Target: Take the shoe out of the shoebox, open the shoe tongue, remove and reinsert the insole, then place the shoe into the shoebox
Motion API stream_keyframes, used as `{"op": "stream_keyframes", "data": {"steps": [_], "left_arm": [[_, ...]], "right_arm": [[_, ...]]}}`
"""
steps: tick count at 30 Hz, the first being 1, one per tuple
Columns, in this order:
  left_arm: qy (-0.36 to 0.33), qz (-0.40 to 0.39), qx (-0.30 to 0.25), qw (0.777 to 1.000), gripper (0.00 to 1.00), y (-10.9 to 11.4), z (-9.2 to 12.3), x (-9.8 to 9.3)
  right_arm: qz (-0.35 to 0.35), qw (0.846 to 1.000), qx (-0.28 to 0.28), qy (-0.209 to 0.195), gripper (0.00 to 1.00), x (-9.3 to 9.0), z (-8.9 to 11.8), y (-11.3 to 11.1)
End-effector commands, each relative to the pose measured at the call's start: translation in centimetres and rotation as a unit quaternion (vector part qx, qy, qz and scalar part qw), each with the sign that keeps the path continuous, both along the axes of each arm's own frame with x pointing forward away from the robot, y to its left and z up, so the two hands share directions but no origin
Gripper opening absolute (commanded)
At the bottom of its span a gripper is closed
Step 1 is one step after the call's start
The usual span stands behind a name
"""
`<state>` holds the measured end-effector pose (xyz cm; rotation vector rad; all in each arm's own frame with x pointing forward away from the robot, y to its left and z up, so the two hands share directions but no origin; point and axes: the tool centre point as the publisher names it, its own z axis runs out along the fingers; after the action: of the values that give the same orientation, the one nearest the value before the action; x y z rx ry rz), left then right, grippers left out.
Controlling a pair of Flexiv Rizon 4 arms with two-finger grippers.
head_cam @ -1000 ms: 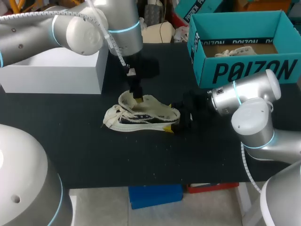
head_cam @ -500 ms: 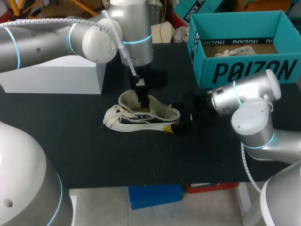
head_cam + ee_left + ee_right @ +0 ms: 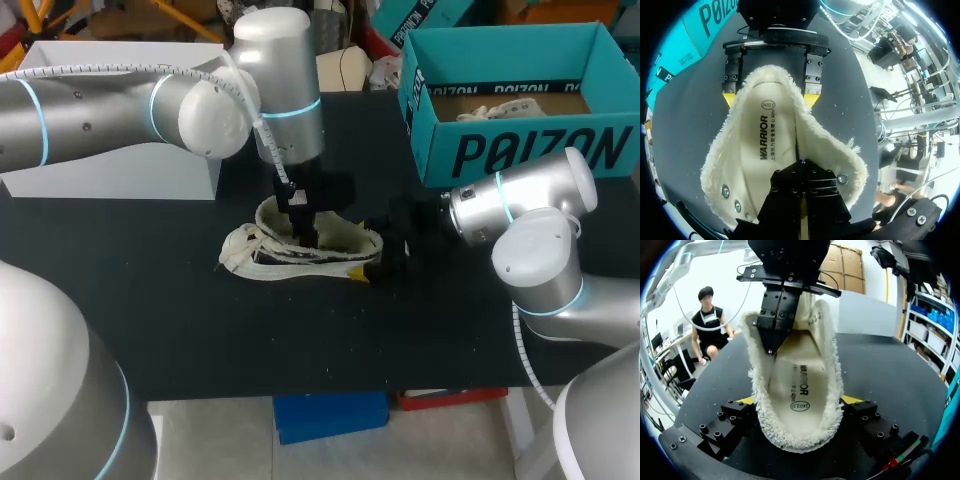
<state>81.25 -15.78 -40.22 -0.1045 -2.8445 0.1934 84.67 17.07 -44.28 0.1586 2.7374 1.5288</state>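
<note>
A cream canvas shoe lies on the black table, toe to the left. My right gripper holds its heel, one yellow-tipped finger on each side of the shoe. My left gripper points straight down into the shoe's opening, its fingers shut together with nothing visibly between them. In the left wrist view its tips sit on the printed insole just behind the tongue. The right gripper clamps the far end of the shoe. The teal shoebox stands open at the back right.
A white box stands at the back left, partly behind my left arm. Another cream shoe lies inside the shoebox. Bare black tabletop stretches in front of the shoe up to the near edge.
My left gripper has moved right and down, from just above the shoe's tongue into the shoe's opening. The right arm and the shoe have stayed put.
</note>
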Motion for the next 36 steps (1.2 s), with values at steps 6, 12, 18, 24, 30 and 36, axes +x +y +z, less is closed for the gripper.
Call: {"op": "stream_keyframes", "data": {"steps": [6, 12, 18, 24, 30, 36], "left_arm": [[0.01, 0.002, -0.001, 1.0, 0.0, -0.5, -1.2, -0.1], [0.005, 0.008, 0.004, 1.0, 0.0, -0.7, -1.7, -0.4], [-0.028, 0.02, 0.025, 0.999, 0.0, -0.6, -2.0, -0.2], [-0.022, 0.019, 0.029, 0.999, 0.0, -0.6, -2.5, -0.4], [-0.024, 0.025, 0.036, 0.999, 0.0, -0.6, -2.8, -0.5], [-0.038, 0.031, 0.043, 0.998, 0.39, -0.5, -2.8, -0.3]], "right_arm": [[-0.001, 1.0, 0.0, 0.0, 0.0, 0.0, -0.2, 0.0], [-0.001, 1.0, 0.0, 0.0, 0.0, 0.0, -0.2, 0.0], [-0.001, 1.0, 0.0, 0.0, 0.0, 0.0, -0.2, 0.0], [-0.001, 1.0, 0.0, 0.0, 0.0, 0.0, -0.2, 0.0], [-0.001, 1.0, 0.0, 0.0, 0.0, 0.0, -0.2, 0.0], [-0.001, 1.0, 0.0, 0.0, 0.0, 0.0, -0.2, 0.0]]}}
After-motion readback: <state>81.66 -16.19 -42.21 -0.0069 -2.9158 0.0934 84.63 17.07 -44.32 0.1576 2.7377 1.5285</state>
